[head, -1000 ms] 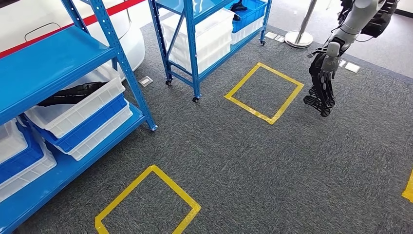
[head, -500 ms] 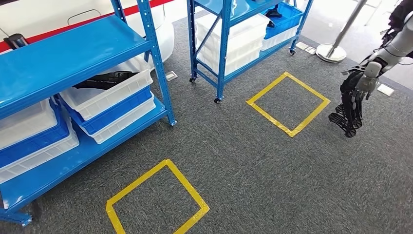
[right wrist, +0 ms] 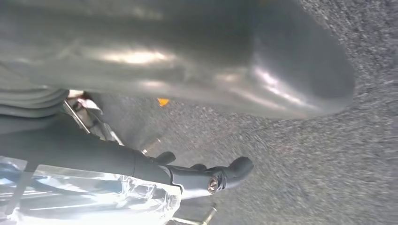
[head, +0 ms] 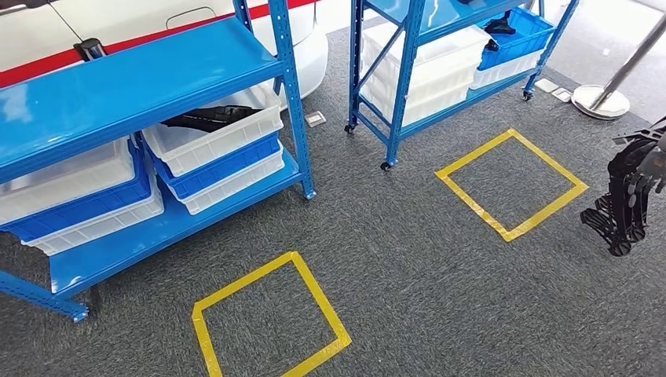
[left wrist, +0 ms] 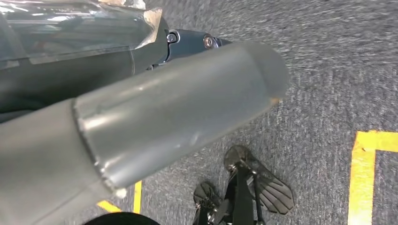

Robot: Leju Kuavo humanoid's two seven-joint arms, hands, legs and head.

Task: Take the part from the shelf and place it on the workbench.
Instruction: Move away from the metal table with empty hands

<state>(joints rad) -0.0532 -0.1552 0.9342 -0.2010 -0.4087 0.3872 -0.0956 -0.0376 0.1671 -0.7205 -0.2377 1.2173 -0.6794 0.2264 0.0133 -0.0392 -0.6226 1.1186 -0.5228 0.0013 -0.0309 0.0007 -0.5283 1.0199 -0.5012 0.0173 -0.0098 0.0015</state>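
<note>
Two blue racks on grey carpet [head: 440, 298]. Near blue shelf rack [head: 141, 75] at left carries stacked white and blue bins; the top white bin [head: 216, 137] holds the black part [head: 208, 118], lying across it under the upper shelf board. The rack's front upright [head: 294, 102] stands just beside that bin. Second rack [head: 440, 47] farther back, on casters, with white bins and a blue bin [head: 514, 35] holding something dark. Two yellow tape squares on the floor: near one [head: 271, 322], far one [head: 510, 184]. Chrome stanchion base [head: 601, 100] behind.

Another robot's hand [head: 638, 177] hangs at the right edge, well apart from the part, fingers [head: 628, 212] dangling down and holding nothing. Left hand [left wrist: 155, 117]: thick grey thumb over carpet; finger spread can't be told.
</note>
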